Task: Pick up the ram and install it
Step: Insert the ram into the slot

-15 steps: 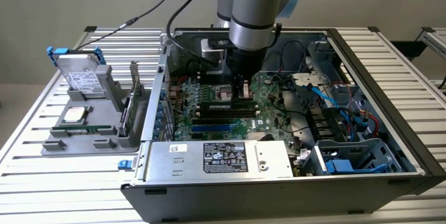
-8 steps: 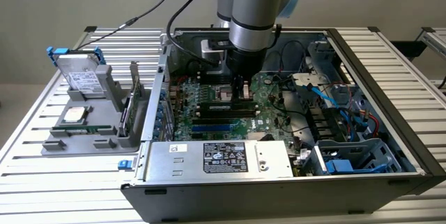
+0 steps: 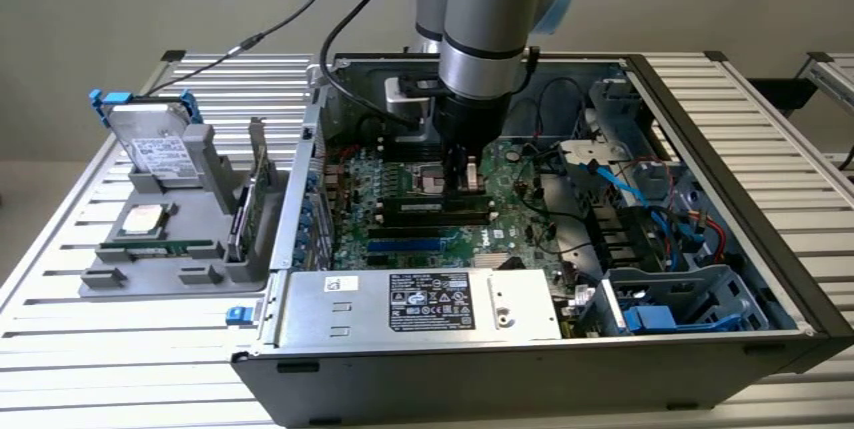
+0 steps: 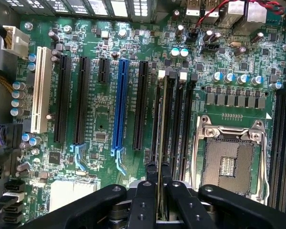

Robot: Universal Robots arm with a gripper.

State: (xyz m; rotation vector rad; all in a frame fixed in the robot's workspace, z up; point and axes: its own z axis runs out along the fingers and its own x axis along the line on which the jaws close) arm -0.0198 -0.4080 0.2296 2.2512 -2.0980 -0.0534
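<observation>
Ram [image 4: 161,138], thin green stick (edge-on, upright)

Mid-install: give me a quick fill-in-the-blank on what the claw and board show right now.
1. The claw is shut on the ____.
2. Flanked by black slots on both sides, one long expansion slot is coloured ____.
3. The grey parts holder sits to the exterior view's ____ of the computer case.
Missing words: ram; blue; left.

Ram [image 4: 161,125] edge-on along memory slots [image 4: 183,125], beside CPU socket [image 4: 228,164].
</observation>
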